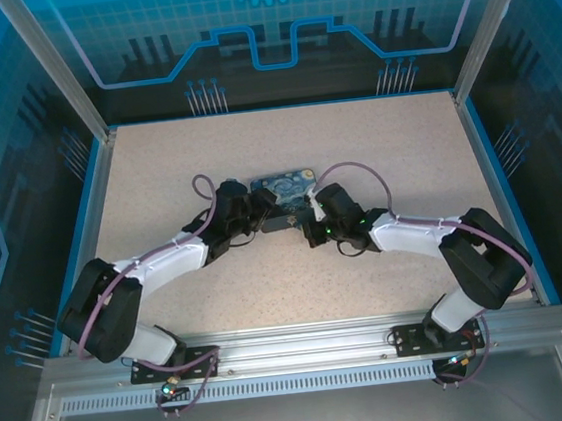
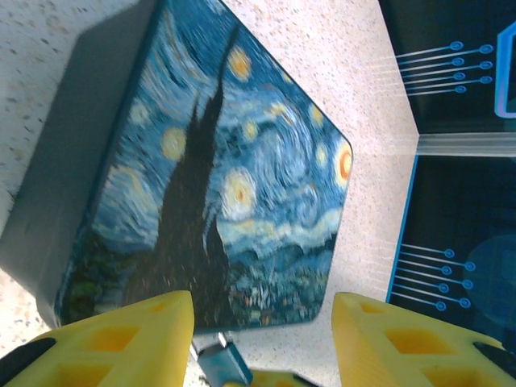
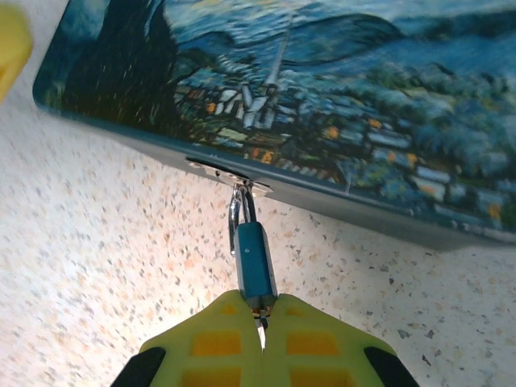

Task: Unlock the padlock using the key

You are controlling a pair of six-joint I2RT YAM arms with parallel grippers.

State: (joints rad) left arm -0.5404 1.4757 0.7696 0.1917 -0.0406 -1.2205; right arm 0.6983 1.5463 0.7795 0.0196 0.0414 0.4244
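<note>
The padlock (image 3: 256, 260), a small blue body with a silvery shackle, hangs from the hasp on the front edge of the starry-night box (image 3: 339, 97). My right gripper (image 3: 260, 310) is shut on the key (image 3: 261, 324), a thin dark sliver. The key's tip meets the bottom end of the padlock body. My left gripper (image 2: 262, 306) is open, its yellow fingers (image 2: 121, 339) standing to either side just in front of the box (image 2: 226, 169). The padlock (image 2: 219, 364) lies low between them. Seen from above, both grippers meet at the near edge of the box (image 1: 285, 183).
The box rests mid-table on the speckled tabletop (image 1: 156, 173). Blue-rimmed walls (image 1: 93, 190) and metal posts enclose the table. Open tabletop lies to the far left, far right and behind the box.
</note>
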